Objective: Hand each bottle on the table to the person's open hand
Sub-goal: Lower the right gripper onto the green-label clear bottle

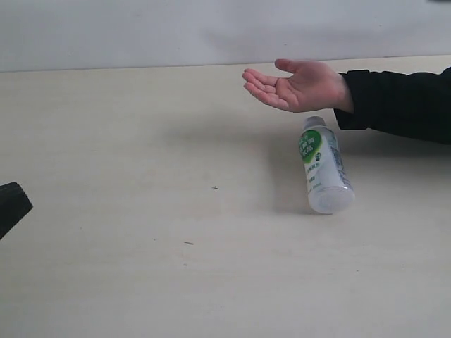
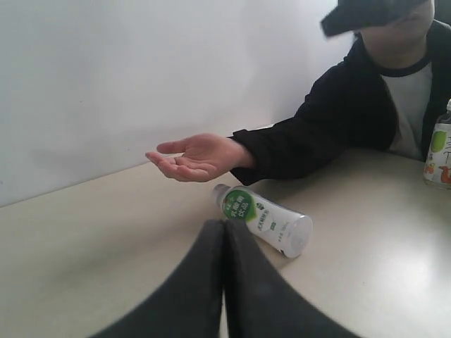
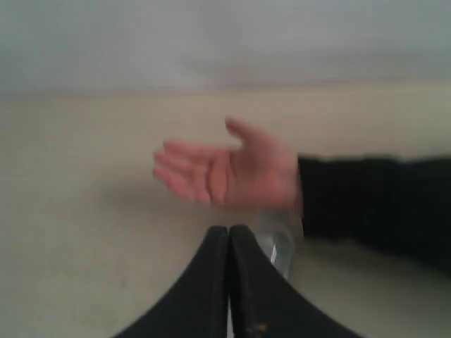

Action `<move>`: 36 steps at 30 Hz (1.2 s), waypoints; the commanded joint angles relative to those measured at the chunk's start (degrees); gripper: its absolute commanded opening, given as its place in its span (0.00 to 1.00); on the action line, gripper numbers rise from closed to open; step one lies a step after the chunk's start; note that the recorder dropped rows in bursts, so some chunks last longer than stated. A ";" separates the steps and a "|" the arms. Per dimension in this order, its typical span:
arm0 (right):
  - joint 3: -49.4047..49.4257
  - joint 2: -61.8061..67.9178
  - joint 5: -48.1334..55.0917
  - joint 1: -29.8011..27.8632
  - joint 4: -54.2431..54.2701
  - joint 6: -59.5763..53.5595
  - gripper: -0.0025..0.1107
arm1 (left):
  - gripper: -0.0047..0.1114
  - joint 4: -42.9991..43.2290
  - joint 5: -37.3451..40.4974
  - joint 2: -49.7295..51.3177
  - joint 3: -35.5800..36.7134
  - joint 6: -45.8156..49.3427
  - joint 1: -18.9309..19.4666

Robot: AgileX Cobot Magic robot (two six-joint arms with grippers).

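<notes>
One clear bottle (image 1: pixel 323 167) with a green-white label lies on its side on the table (image 1: pixel 141 211), its cap towards the person's open hand (image 1: pixel 296 86), which hovers palm up just above and behind it. In the left wrist view my left gripper (image 2: pixel 224 227) is shut and empty, a short way from this bottle (image 2: pixel 262 219) and the hand (image 2: pixel 194 156). My right gripper (image 3: pixel 229 229) is also shut and empty. From it I see the hand (image 3: pixel 225 169), with the bottle (image 3: pixel 278 246) partly hidden behind my gripper's fingers.
The person's black sleeve (image 1: pixel 398 102) reaches in from the right. A second bottle (image 2: pixel 439 148) with a green and orange label stands upright beside the person's body. A dark part of my left arm (image 1: pixel 10 205) shows at the left edge of the exterior view.
</notes>
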 commanded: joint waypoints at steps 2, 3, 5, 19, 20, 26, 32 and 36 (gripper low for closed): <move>-8.69 15.92 21.93 0.07 -12.38 8.06 0.02 | 0.06 -0.09 -0.20 -0.25 0.09 -0.35 0.22; -8.94 18.06 23.01 0.07 -12.81 8.07 0.02 | 0.06 -0.09 -0.20 -0.25 0.09 -0.35 0.22; -8.83 21.19 23.24 0.65 -12.97 8.07 0.02 | 0.06 -0.09 -0.20 -0.25 0.09 -0.35 0.22; -11.19 38.47 15.40 9.06 -15.29 10.57 0.69 | 0.06 -0.09 -0.20 -0.25 0.09 -0.35 0.22; -11.85 39.48 15.29 9.06 -15.29 10.57 0.75 | 0.06 -0.09 -0.20 -0.25 0.09 -0.35 0.22; -14.62 44.21 13.32 9.06 -15.40 11.97 0.77 | 0.06 -0.09 -0.20 -0.25 0.09 -0.35 0.22; -15.72 48.25 10.86 9.06 -15.71 13.27 0.76 | 0.06 -0.09 -0.20 -0.25 0.09 -0.35 0.22; -15.72 50.47 9.49 9.06 -15.92 13.66 0.76 | 0.06 -0.09 -0.20 -0.25 0.09 -0.35 0.22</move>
